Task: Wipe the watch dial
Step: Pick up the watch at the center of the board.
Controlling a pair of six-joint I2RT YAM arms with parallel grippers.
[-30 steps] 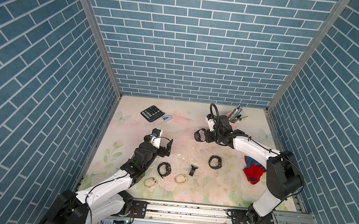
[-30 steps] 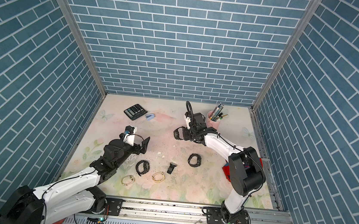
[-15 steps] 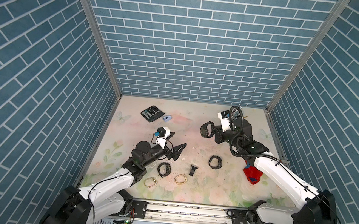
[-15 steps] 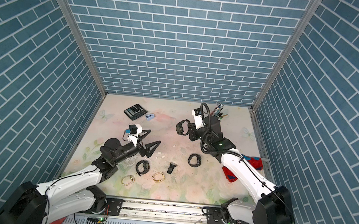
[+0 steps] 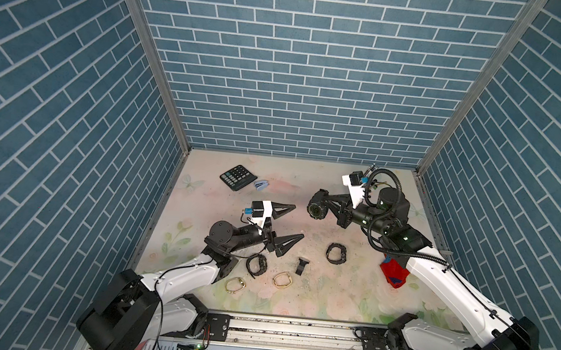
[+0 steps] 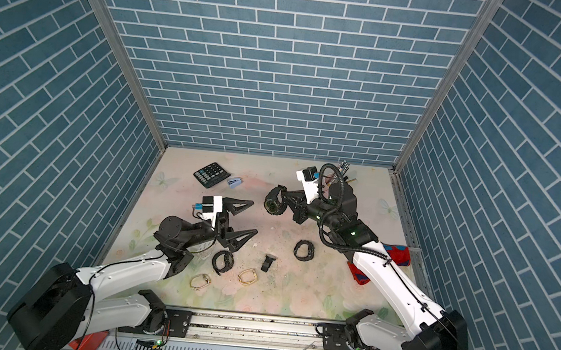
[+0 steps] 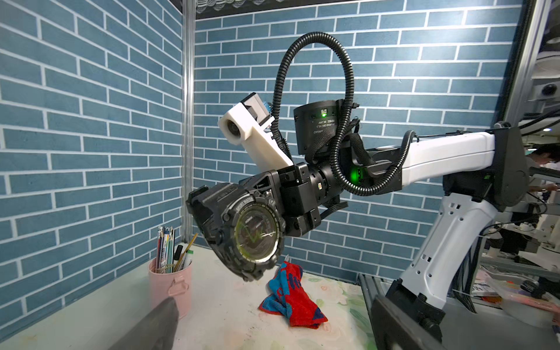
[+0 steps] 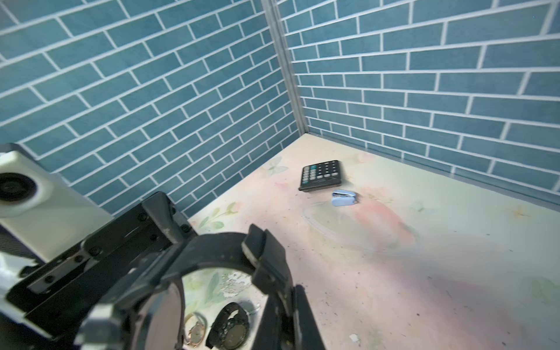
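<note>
My right gripper (image 5: pixel 326 204) is shut on a chunky black sport watch (image 5: pixel 316 209), holding it by the strap in the air above the back right of the table. In the left wrist view the watch dial (image 7: pixel 256 238) faces the camera, its glass smeared with green marks. My left gripper (image 5: pixel 297 221) hangs open and empty to the left of the watch, pointing at it with a gap between them. Its dark fingers (image 7: pixel 151 327) frame the left wrist view. A red and blue cloth (image 7: pixel 291 297) lies crumpled on the table under the right arm.
Two black watches (image 5: pixel 336 254) (image 5: pixel 257 264), two gold ones (image 5: pixel 235 285) (image 5: pixel 283 280) and a small black piece (image 5: pixel 302 265) lie on the table's front half. A calculator (image 5: pixel 238 177) and a blue clip (image 5: pixel 261 184) sit at the back left. A pink pen cup (image 7: pixel 169 281) stands in the back right corner.
My right arm has stretched out and risen with the watch, turning the dial toward the left arm. My left gripper has lifted and swung round to point at the watch.
</note>
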